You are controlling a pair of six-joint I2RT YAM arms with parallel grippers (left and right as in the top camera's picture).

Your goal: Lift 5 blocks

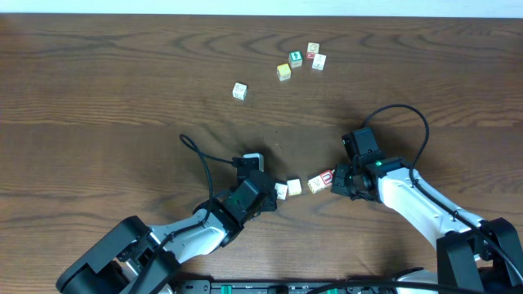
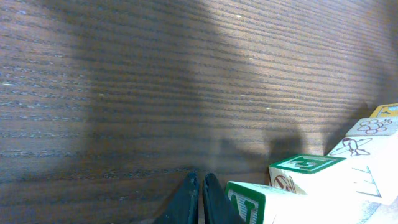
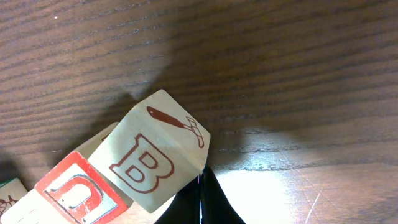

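A short row of pale-wood blocks (image 1: 303, 186) lies between my two grippers near the table's front. Its right end is a pale block with a brown "B", next to a red-faced block (image 1: 326, 177). My left gripper (image 1: 272, 196) is shut, its tip against the row's left end. My right gripper (image 1: 336, 181) is shut and presses the right end. In the left wrist view the shut fingertips (image 2: 200, 177) sit beside a block with a green-framed letter (image 2: 249, 202), the others trailing off right. In the right wrist view the shut tips (image 3: 202, 174) touch the "B" block (image 3: 155, 158), with the red block (image 3: 71, 196) behind it. The row is on the table.
Several loose cubes lie at the back of the table: a green-faced one (image 1: 295, 58), a yellow-faced one (image 1: 283, 72), two pale ones (image 1: 316, 55) and a lone one (image 1: 239, 91). Black cables loop off both arms.
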